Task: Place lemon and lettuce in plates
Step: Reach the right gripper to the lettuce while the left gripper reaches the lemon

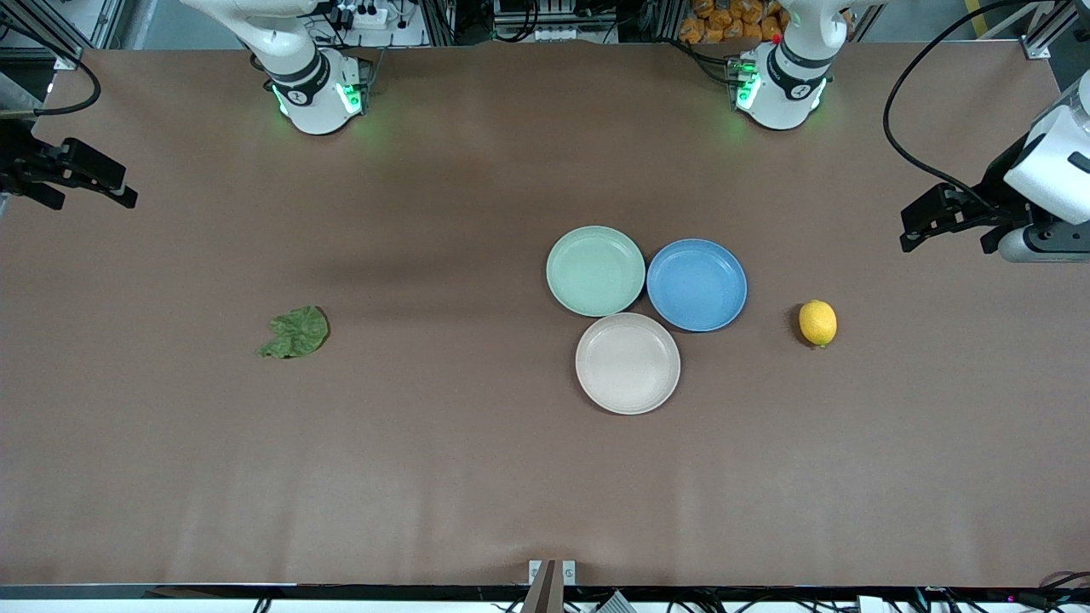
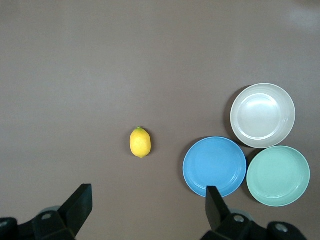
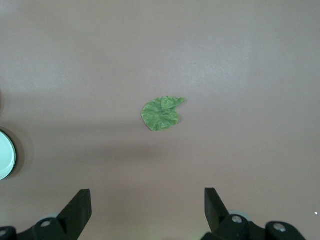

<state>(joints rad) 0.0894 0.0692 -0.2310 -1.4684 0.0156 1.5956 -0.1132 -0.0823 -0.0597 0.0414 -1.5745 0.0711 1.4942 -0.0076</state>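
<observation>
The yellow lemon [image 1: 817,323] lies on the brown table beside the blue plate, toward the left arm's end; it also shows in the left wrist view [image 2: 140,142]. The dark-green lettuce [image 1: 295,333] lies flat toward the right arm's end and shows in the right wrist view [image 3: 161,113]. The mint plate [image 1: 595,271] and the beige plate [image 1: 628,363] sit together mid-table, both empty. My left gripper [image 1: 947,241] [image 2: 148,210] hangs open and empty over the table's left-arm end, apart from the lemon. My right gripper [image 1: 89,197] hangs open and empty over the right-arm end [image 3: 148,210].
A blue plate [image 1: 697,284] of the same size touches the mint and beige plates, between them and the lemon; it is empty. The arm bases [image 1: 317,94] stand along the table edge farthest from the front camera. Bare brown table lies between the lettuce and the plates.
</observation>
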